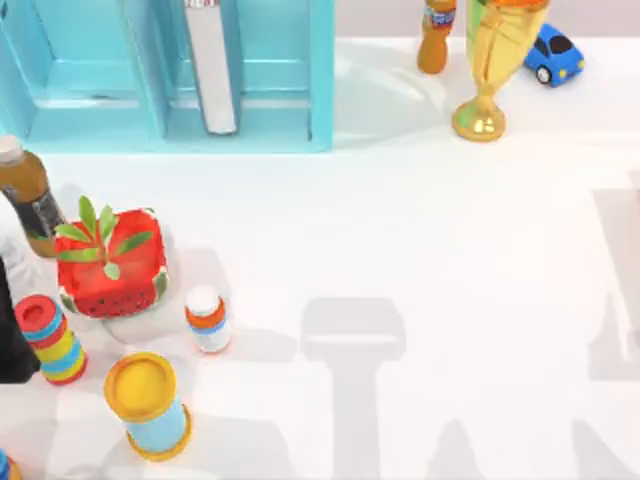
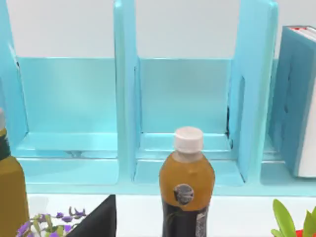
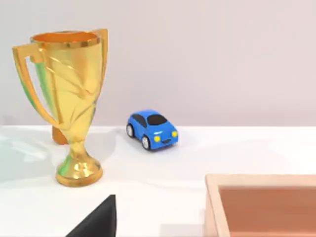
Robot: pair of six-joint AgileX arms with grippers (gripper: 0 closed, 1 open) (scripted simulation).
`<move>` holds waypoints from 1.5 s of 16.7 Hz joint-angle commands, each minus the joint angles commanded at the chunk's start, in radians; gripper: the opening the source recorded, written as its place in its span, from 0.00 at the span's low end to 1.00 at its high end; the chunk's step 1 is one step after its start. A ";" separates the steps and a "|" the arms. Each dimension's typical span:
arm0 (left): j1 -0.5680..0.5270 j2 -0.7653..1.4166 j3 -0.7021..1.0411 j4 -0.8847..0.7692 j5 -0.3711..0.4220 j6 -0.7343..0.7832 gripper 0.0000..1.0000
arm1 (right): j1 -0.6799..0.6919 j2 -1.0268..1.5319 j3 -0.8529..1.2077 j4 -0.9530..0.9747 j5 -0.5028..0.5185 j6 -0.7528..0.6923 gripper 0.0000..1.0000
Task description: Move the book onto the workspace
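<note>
Your top view looks down at a slant on the white tabletop. Your left wrist view faces the turquoise shelf unit level and close, sharing it with the top view. Your right wrist view faces the gold trophy, also shared.

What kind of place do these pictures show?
Probably a rendered tabletop test scene, not a real room: a plain white tabletop carries unrelated props, such as a turquoise shelf unit holding the book, a gold trophy and a blue toy car.
</note>
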 joint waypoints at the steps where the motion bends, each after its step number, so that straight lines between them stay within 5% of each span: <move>1: 0.000 0.000 0.000 0.000 0.000 0.000 1.00 | 0.000 0.000 0.000 0.000 0.000 0.000 1.00; 9: -0.094 0.289 0.210 0.261 -0.093 -0.020 1.00 | 0.000 0.000 0.000 0.000 0.000 0.000 1.00; 17: -0.262 1.144 0.553 0.783 -0.291 -0.044 1.00 | 0.000 0.000 0.000 0.000 0.000 0.000 1.00; 25: -0.423 1.946 0.764 1.161 -0.358 -0.032 1.00 | 0.000 0.000 0.000 0.000 0.000 0.000 1.00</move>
